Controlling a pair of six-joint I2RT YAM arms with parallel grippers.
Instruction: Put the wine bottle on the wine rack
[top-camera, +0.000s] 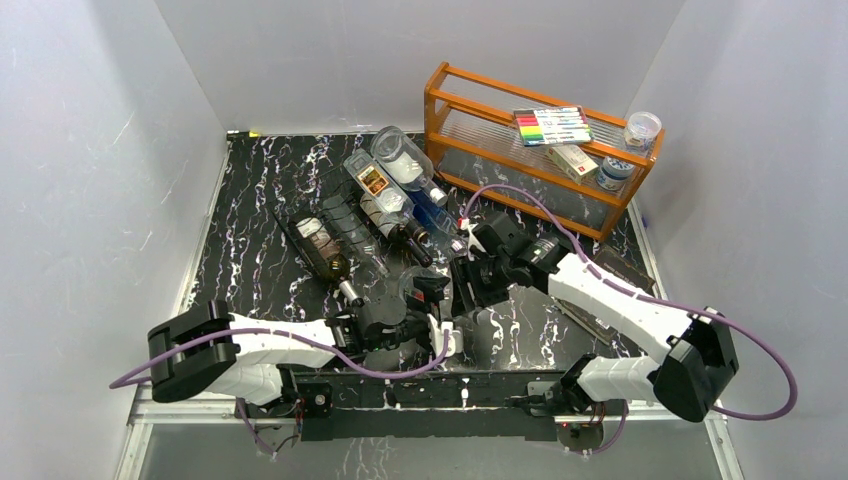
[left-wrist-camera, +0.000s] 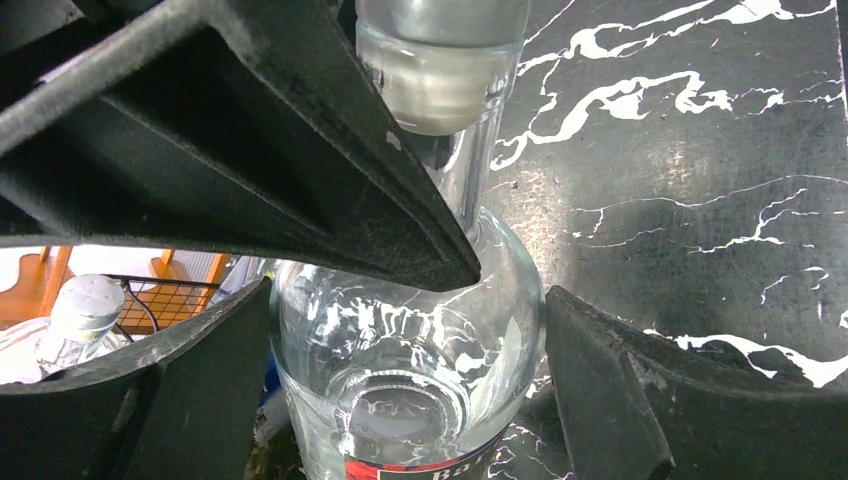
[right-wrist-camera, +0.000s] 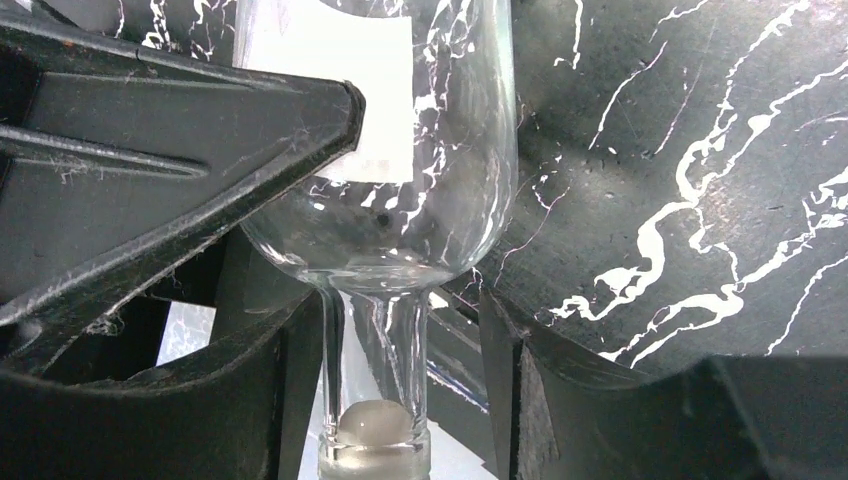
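At the back right of the black, white-veined tabletop (top-camera: 260, 200), we see an orange wooden shelf (top-camera: 434, 110). On it lie a pack of coloured markers (top-camera: 552, 125) and a small box (top-camera: 573, 162), with one lidded jar (top-camera: 642, 130) at the right end and a second jar (top-camera: 612, 172) just beside the box.

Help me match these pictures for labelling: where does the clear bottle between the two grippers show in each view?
Top external: clear bottle just below centre, hard to make out between left gripper and right gripper.
Left wrist: bottle fills bottom centre, neck pointing up.
Right wrist: bottle top centre, neck running down.
Shared landmark: white-veined black table.
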